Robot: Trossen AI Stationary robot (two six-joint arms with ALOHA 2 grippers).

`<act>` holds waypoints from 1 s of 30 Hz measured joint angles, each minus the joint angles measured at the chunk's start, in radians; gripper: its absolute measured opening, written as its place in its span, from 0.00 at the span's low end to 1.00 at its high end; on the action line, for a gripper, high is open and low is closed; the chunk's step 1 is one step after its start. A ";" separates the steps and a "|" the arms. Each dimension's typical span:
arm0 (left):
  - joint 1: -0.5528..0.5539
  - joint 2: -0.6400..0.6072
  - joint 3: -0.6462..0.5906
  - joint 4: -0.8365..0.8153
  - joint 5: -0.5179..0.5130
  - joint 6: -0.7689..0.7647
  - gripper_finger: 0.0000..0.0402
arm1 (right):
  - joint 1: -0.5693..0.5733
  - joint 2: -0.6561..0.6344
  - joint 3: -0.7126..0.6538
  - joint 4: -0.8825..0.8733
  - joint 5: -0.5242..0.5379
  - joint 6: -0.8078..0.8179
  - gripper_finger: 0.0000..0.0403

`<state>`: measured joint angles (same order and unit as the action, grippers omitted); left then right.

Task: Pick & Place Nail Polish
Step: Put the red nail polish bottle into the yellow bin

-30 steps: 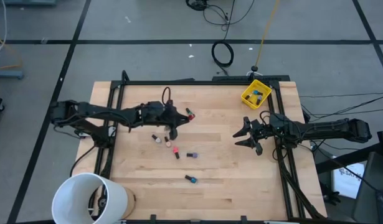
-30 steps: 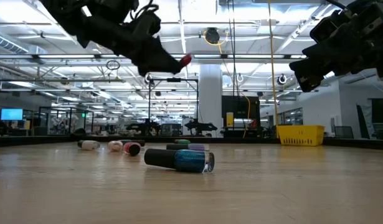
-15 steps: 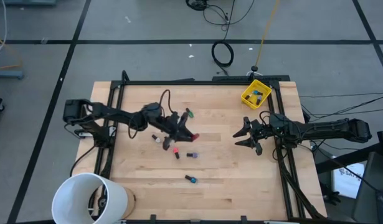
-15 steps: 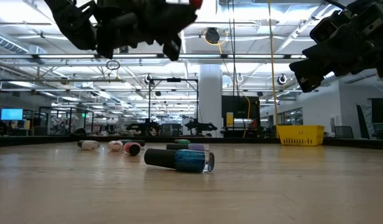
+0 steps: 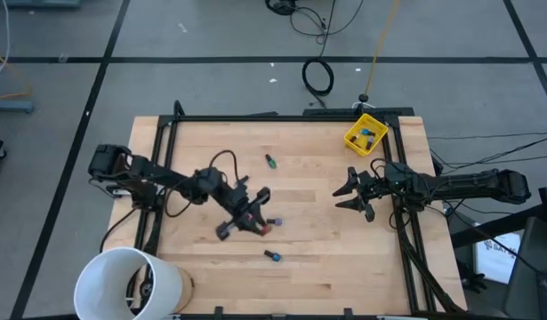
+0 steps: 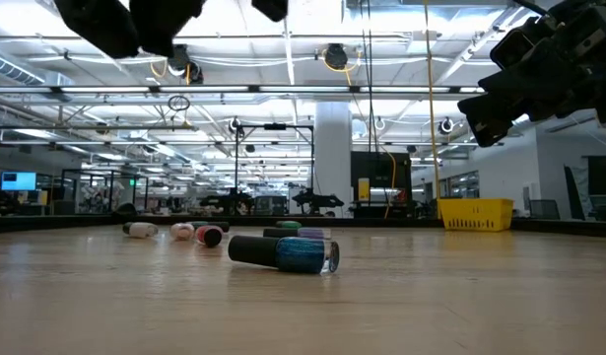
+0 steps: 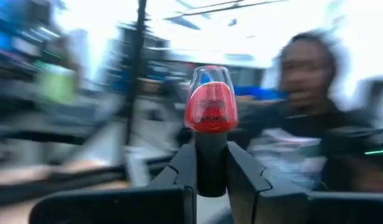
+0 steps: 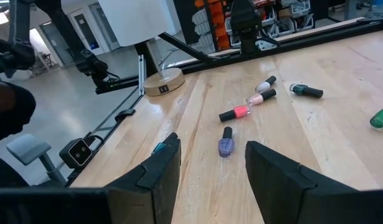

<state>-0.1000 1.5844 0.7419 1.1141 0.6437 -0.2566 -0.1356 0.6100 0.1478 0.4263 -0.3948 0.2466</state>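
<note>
Red-bodied nail polish bottle [image 7: 210, 111] sits clamped by its dark cap in the left hand [image 5: 255, 218], body pointing outward, a grip that likely keeps it steady for carrying. That hand hovers over the middle of the wooden table [image 5: 317, 267], above several loose bottles. A green bottle [image 5: 269, 161] lies apart toward the far edge and a teal bottle [image 5: 272, 256] nearer the front. The right hand [image 5: 351, 193] waits with fingers apart at the table's right side, just short of the yellow bin [image 5: 366, 133], which already holds some bottles.
</note>
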 joint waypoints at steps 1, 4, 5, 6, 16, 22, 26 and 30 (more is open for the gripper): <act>-0.013 -0.004 0.006 -0.044 -0.086 0.078 0.10 | 0.000 0.000 0.000 0.000 0.000 0.000 0.42; -0.044 -0.023 0.037 -0.239 -0.377 0.262 0.10 | 0.000 0.000 0.000 0.000 0.000 0.002 0.42; -0.052 -0.028 0.052 -0.316 -0.488 0.304 0.10 | 0.000 0.000 0.000 -0.001 0.000 0.002 0.42; -0.058 -0.030 0.070 -0.393 -0.603 0.337 0.10 | 0.000 0.000 0.000 0.000 0.000 0.002 0.42; -0.112 -0.024 0.261 -1.030 -1.489 0.560 0.10 | 0.000 0.000 0.000 0.002 0.000 0.003 0.42; -0.144 -0.024 0.273 -1.070 -1.751 1.002 0.10 | 0.000 0.000 0.000 0.002 0.001 0.002 0.42; -0.159 -0.019 0.273 -1.033 -1.869 1.270 0.12 | 0.000 0.000 0.000 0.002 0.001 0.002 0.42; -0.166 -0.018 0.273 -1.004 -1.947 1.366 0.11 | 0.000 0.000 0.000 0.001 0.001 0.002 0.42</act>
<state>-0.2662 1.5661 1.0145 0.1106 -1.3029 1.1097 -0.1357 0.6102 0.1478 0.4276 -0.3943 0.2490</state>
